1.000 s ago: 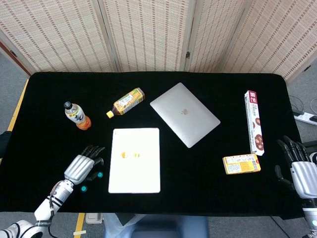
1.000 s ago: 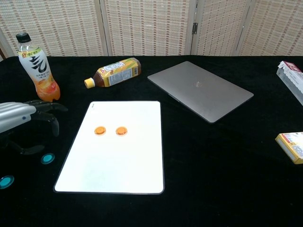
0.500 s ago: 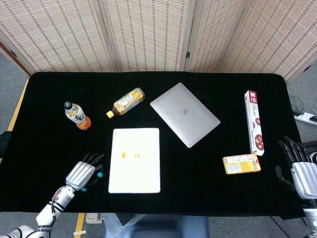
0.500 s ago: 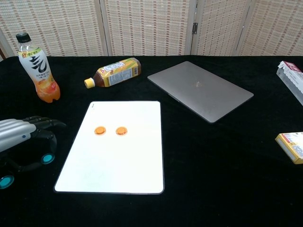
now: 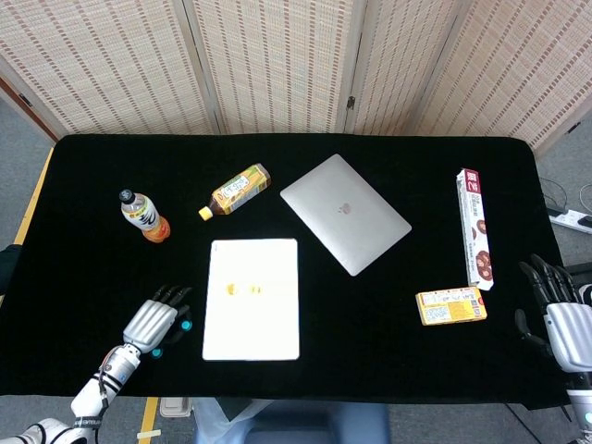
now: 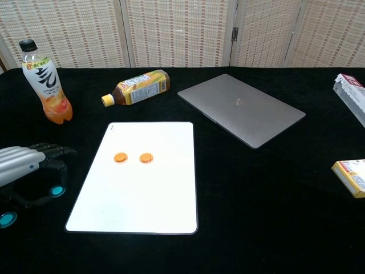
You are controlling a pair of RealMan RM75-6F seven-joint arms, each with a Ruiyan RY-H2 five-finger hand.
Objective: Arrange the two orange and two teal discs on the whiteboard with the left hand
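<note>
The whiteboard (image 5: 252,319) (image 6: 142,194) lies flat at the front middle of the table. Two orange discs (image 5: 232,289) (image 5: 255,289) sit side by side on its upper half, also seen in the chest view (image 6: 120,157) (image 6: 146,157). One teal disc (image 5: 186,325) (image 6: 56,191) lies on the black cloth just left of the board. My left hand (image 5: 151,321) (image 6: 23,165) arches over it, fingertips and thumb on either side; contact is unclear. The second teal disc (image 5: 157,351) (image 6: 7,218) lies nearer the front edge. My right hand (image 5: 564,319) holds nothing, fingers spread.
An upright orange drink bottle (image 6: 45,80) stands at the back left, and a tea bottle (image 6: 137,87) lies on its side behind the board. A closed laptop (image 6: 242,108) lies to the right. A long biscuit box (image 5: 474,227) and a small yellow box (image 5: 450,306) lie far right.
My left hand has drawn back toward the front edge and lowered, its fingers coming down around the teal disc just left of the board. The discs and the right hand have not moved.
</note>
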